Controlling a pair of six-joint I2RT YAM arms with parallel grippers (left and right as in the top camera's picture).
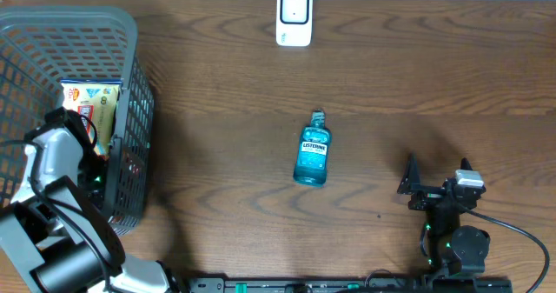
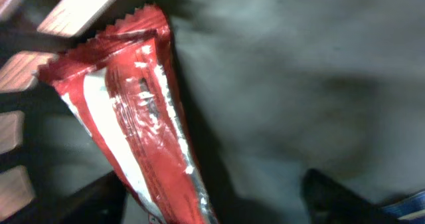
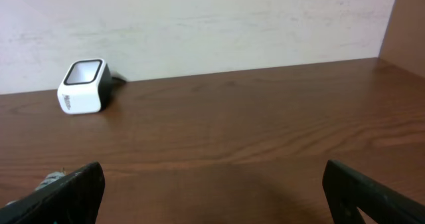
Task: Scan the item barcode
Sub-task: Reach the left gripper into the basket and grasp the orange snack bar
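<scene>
Closest, at front right: right gripper raised well over the counter, spread wide, gripping nothing, aimed at the far wall. At front left, sunk inside the basket: left gripper, spread as well, one dark fingertip just beside the packet, the other well off to the far side of it. Not pinching the packet; cannot tell whether touching. Red and shiny, with a white band down its length; lies slanted on the grey basket floor, crimped end toward the mesh wall. Also in the basket, seen from overhead against its right wall: a yellowish bag, beside the left arm. Farther out, mid-counter: blue bottle lying on its side, label up, cap toward the back edge, well apart from both grippers. Farthest, at the back edge near the middle: white scanner, dark-rimmed face showing from overhead, well apart from the bottle.
</scene>
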